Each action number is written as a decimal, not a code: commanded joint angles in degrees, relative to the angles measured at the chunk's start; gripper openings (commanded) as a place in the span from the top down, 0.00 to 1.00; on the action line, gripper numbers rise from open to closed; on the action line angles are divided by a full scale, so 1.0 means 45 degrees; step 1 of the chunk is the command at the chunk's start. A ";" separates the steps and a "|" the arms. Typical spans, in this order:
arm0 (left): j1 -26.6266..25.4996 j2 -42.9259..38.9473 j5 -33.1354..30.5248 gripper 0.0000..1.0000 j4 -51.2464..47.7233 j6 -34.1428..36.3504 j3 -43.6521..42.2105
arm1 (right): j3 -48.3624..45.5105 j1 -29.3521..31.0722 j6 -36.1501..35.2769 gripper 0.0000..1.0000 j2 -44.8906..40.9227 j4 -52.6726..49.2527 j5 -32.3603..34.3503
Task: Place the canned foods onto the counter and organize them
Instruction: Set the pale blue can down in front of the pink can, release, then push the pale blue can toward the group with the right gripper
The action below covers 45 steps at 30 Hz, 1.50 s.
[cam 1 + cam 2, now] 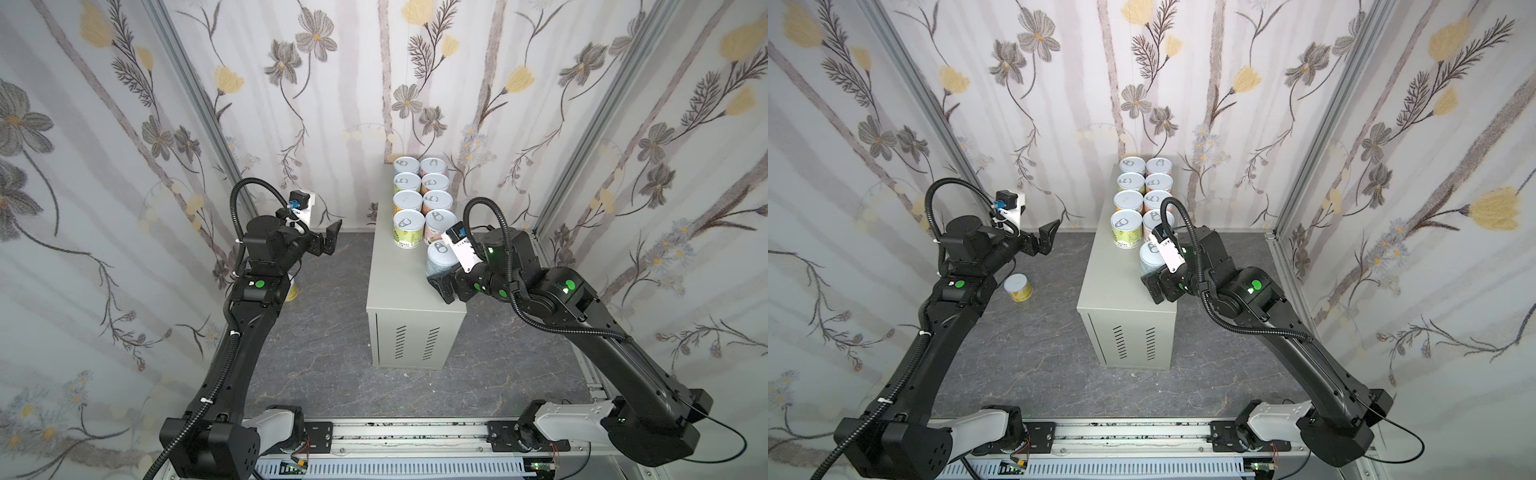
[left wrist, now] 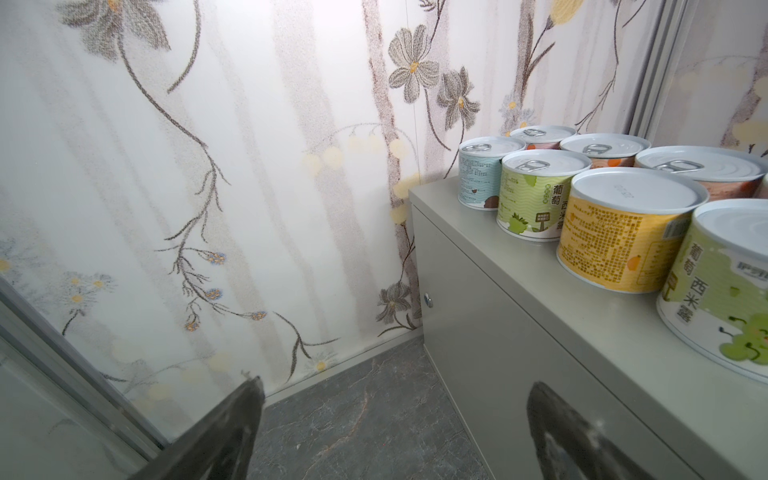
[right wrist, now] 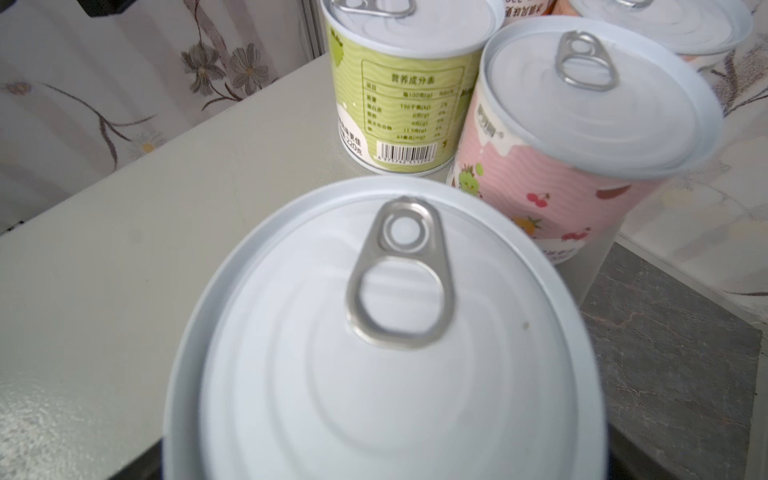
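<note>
Right wrist view: the white pull-tab lid of one tin [image 3: 374, 365] fills the lower frame. It stands upright on the counter [image 3: 124, 249], just in front of a pink tin [image 3: 540, 187] and a green tin [image 3: 399, 104]. In both top views this tin shows a pale blue side and sits by the right edge of the counter's flat top, toward its near end. It comes next in line after the right column of the other canned foods [image 1: 408, 201]: eight of them, upright and close together in two columns of four at the far end by the wall. The right gripper [image 1: 440, 286] reaches the tin's lower body from the near side; its fingers are hidden by the tin and the wrist, so I cannot tell whether they clamp it or stand off it. One yellow tin [image 1: 1017, 287] stands on end on the dark marbled floor [image 1: 1038, 353], well apart from the counter and just beside the left arm [image 1: 946, 332]. The left gripper [image 1: 1047, 237] hangs above the floor to the left of the counter, clear of it, fingers [image 2: 232, 424] spread apart, with floor and the counter's side panel showing in the gap. Flowered walls [image 1: 291, 124] close in three sides.
</note>
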 commanded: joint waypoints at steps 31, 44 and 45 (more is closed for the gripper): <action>0.0044 0.0934 0.0344 0.00 0.0187 0.0843 0.1112 | -0.7675 0.3891 0.0513 0.00 -0.4768 0.8936 0.6569; 0.0038 0.1226 0.0567 0.00 0.0419 0.0580 0.0898 | -0.7218 0.3867 0.0026 0.01 -0.4312 0.9363 0.6382; 0.0030 0.1208 0.0575 0.00 0.0455 0.0540 0.0839 | -0.7083 0.3817 -0.0016 0.01 -0.4246 0.9333 0.6357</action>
